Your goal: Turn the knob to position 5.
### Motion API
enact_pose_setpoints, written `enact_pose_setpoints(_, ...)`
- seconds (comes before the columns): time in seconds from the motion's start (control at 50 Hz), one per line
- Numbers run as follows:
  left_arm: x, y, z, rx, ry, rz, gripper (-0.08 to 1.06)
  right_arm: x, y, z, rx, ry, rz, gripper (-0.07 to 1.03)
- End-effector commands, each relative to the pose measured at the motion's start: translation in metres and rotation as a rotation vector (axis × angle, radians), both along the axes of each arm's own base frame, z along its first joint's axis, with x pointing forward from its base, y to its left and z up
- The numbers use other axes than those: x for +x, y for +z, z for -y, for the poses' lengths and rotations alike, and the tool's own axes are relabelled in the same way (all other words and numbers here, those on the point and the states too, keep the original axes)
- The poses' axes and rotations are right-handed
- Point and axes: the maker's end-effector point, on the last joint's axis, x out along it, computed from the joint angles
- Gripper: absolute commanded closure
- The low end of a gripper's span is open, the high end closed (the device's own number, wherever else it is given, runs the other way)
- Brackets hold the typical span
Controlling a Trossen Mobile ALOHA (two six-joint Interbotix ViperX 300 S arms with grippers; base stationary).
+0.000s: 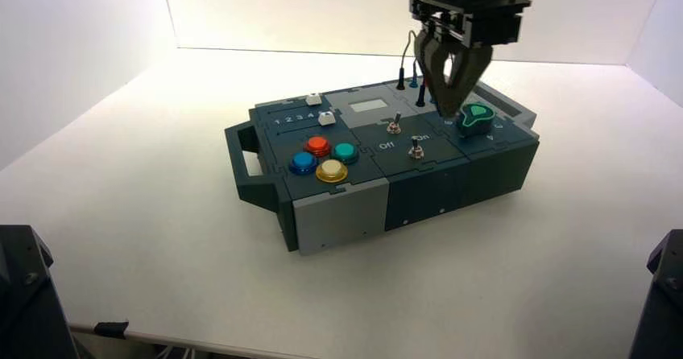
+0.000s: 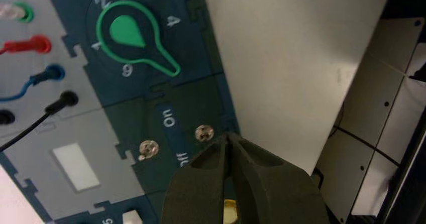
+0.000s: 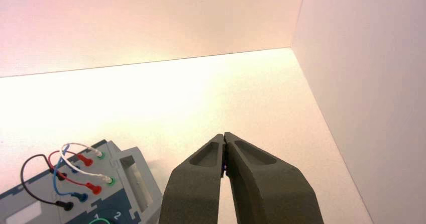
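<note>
The green teardrop knob [image 1: 475, 119] sits on the box's right end. In the left wrist view the knob [image 2: 128, 33] has its narrow tip between the white 4 [image 2: 173, 20] and the 6 [image 2: 127, 70]. No 5 shows; the tip covers that spot. My left gripper [image 1: 445, 111] hangs above the box just left of the knob, shut and empty. In its own view the left gripper [image 2: 228, 136] is just beside the front toggle switch [image 2: 203, 132]. My right gripper [image 3: 224, 135] is shut and empty, held high beyond the box's right end.
Two metal toggle switches [image 1: 395, 125] with On/Off lettering stand left of the knob. Four coloured push buttons [image 1: 318, 146] and two white sliders [image 1: 325, 118] are on the box's left half. Plugged wires [image 1: 411, 61] stand at the back. White walls enclose the table.
</note>
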Motion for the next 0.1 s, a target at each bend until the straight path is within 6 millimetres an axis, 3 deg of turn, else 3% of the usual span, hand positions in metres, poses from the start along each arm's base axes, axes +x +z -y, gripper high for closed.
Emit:
enact_pose_setpoints(0.02, 0.0101, 0.0286, 0.0023, -0.060, 0.021, 0.036, 1.01, 0.0050, 0.0131, -0.0025, 0.003, 0.011, 0.035, 0.98)
enact_pose_setpoints(0.1, 0.0143, 0.0306, 0.0014, -0.065, 0.028, 0.039, 1.01, 0.0052, 0.0131, -0.0033, 0.005, 0.014, 0.036, 0.98)
